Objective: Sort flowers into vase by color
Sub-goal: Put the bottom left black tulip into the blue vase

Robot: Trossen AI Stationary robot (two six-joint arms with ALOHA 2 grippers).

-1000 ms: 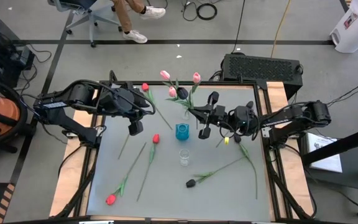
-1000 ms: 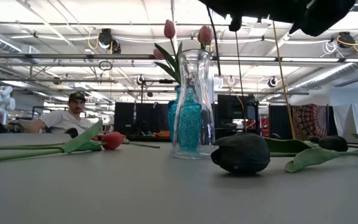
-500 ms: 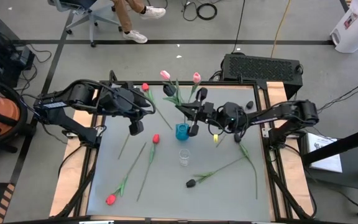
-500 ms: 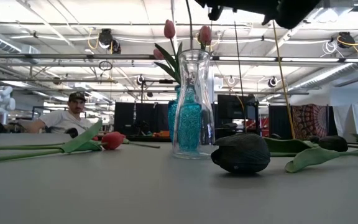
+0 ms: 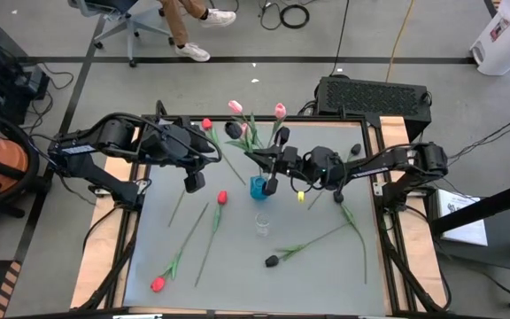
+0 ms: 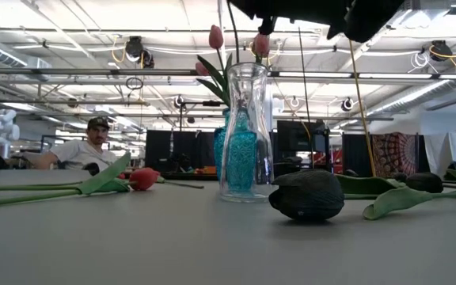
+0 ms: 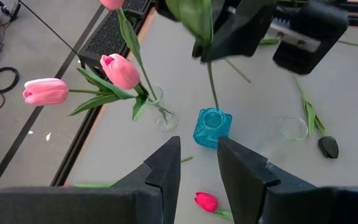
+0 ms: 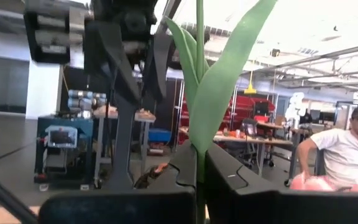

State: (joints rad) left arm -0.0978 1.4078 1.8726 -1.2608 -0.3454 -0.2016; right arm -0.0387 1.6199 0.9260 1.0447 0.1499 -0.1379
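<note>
My right claw [image 5: 273, 174] is pinched on a black tulip's stem [image 7: 212, 84], hanging near-upright with its tip just above the blue vase [image 5: 259, 187], so the move is straight down. My left claw [image 5: 193, 182], part-spread and empty, waits near the tabletop's [image 5: 326, 266] left edge. I count three pink tulips in the clear vase [image 7: 160, 115], three red and two black lying loose.

No text, label, brand, number or sign is found legible in any view, print on the white container [image 5: 506, 37] at the upper right of the high view is too small to be read
</note>
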